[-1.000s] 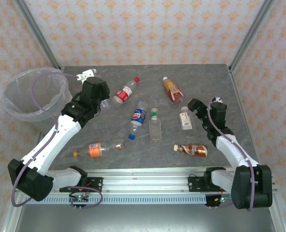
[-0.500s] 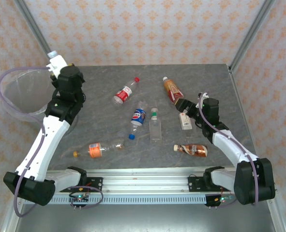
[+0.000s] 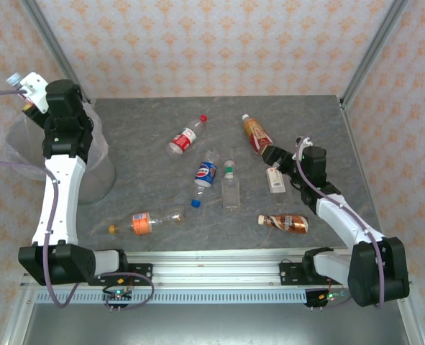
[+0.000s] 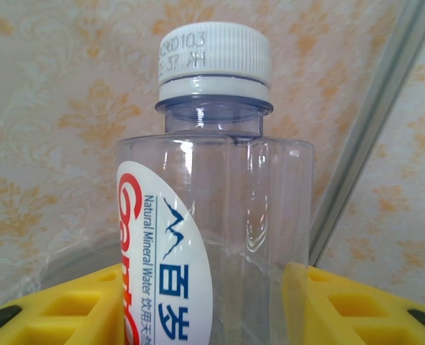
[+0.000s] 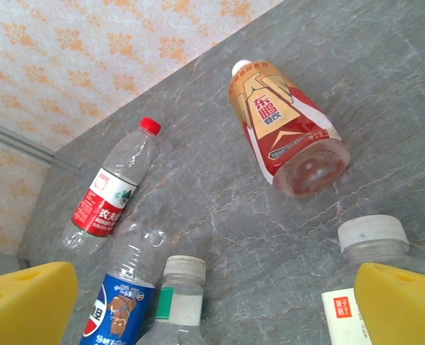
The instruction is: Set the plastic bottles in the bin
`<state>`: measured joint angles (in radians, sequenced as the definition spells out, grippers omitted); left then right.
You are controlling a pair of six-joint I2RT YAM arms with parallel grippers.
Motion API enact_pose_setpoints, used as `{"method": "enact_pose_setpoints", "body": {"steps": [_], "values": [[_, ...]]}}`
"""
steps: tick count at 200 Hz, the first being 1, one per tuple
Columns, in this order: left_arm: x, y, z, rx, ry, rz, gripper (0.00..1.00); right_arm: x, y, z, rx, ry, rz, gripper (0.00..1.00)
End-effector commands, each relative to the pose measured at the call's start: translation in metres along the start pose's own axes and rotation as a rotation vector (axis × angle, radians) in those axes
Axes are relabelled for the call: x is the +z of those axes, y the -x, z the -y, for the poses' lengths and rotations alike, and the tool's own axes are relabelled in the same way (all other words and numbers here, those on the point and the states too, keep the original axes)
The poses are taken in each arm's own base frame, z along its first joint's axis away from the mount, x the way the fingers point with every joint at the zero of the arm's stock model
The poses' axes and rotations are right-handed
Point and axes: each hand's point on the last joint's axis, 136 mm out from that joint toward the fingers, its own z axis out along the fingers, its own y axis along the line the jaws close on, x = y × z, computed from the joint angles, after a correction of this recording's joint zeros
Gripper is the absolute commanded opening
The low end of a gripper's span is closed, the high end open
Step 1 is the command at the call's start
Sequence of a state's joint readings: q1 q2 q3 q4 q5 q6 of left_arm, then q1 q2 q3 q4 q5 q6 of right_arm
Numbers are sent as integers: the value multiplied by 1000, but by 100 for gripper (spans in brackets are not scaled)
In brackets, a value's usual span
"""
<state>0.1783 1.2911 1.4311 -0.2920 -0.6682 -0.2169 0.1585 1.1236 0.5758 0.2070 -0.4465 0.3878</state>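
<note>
Left gripper point(image 3: 26, 88) clamped on white-capped bottle point(image 4: 212, 180), held high over the bin's point(image 3: 101, 176) far-left rim. Centre over the bin mouth before letting go, else it may clip the rim. Right gripper point(image 3: 272, 155) jaws spread, well right of the bin.

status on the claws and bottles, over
Left claw shut on white-capped bottle, high at the bin. Right claw open, low by white-label bottle. Nothing blocking the bin.
</note>
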Motion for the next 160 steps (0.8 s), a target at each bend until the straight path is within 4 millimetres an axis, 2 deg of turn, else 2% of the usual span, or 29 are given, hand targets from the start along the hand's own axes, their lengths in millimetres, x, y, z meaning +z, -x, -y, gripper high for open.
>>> {"method": "enact_pose_setpoints", "body": {"steps": [1,21,76,113,140,160], "values": [[15,-17,-14,-18,30,-74,50,-6,3,3,-24,-20,40,99],[28,-37,-21,-8,55,-133,50,-8,2,7,-30,-40,42,99],[45,-95,-18,19,79,-281,50,-5,1,13,-11,-66,42,99],[46,-125,-21,15,109,-356,50,-6,-3,18,-9,-87,35,99],[45,-147,-13,-1,68,-437,52,-6,-6,23,-7,-106,32,99],[46,-155,-12,-30,77,-457,59,-6,-7,25,-9,-111,29,99]]}}
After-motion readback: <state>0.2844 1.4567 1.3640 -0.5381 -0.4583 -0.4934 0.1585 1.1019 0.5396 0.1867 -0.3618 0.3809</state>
